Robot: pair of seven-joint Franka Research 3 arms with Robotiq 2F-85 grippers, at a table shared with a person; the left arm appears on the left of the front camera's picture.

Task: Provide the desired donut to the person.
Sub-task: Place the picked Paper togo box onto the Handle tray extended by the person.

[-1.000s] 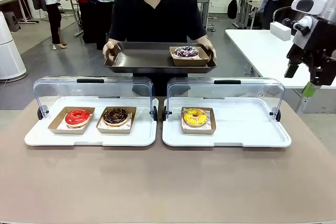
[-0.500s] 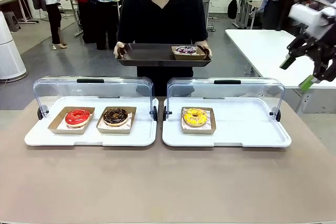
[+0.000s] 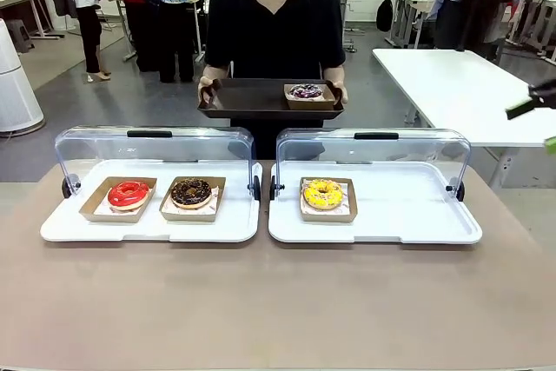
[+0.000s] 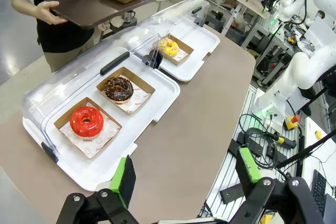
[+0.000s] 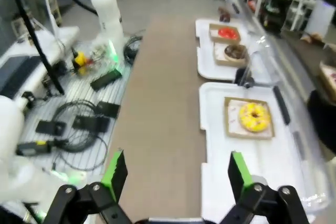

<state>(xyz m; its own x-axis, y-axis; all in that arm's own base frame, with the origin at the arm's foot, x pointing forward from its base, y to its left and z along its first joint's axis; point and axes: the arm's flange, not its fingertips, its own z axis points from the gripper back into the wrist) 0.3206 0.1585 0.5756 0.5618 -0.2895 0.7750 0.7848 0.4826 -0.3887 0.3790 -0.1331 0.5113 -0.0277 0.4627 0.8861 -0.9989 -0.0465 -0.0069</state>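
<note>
Purple-glazed donut [image 3: 306, 90] sits on the dark brown serving tray [image 3: 248, 97] that the person in black [image 3: 275, 28] has drawn back from the tan table [image 3: 261, 301], right gripper [image 5: 177, 177] withdrawn with fingers spread, left gripper [image 4: 185, 174] also spread, so the handover looks done.

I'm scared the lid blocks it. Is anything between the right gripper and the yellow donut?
Nothing visible does. The clear lid stands open behind the yellow donut, and the open right gripper sees it uncovered.
</note>
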